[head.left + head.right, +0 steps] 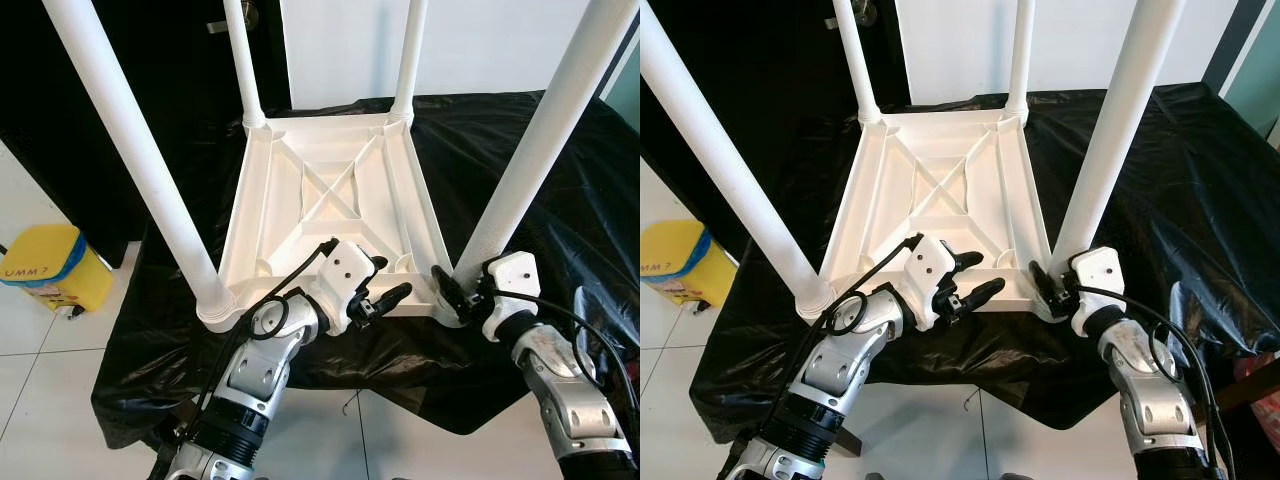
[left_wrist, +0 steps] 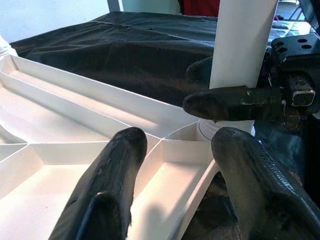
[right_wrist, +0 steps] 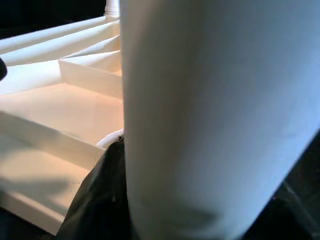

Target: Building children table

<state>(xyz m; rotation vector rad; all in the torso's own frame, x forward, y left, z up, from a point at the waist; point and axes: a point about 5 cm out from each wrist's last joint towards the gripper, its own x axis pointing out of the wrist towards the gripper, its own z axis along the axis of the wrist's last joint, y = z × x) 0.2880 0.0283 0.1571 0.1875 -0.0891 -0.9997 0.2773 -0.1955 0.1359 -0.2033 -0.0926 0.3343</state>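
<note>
Table: white plastic, lay upside down on a black sheet, four legs pointing up.
Right gripper: fingers clamped around the base of the near right leg, where it joins the table corner.
Left gripper: fingers spread apart, over the table's near edge, just beside that leg, gripping nothing.
Yellow box: on the floor, well apart from the table, beyond the near left leg.

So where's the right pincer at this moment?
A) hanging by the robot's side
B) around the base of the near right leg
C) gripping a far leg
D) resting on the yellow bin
B: the right pincer closes round the leg just above its socket in the tabletop.
</note>
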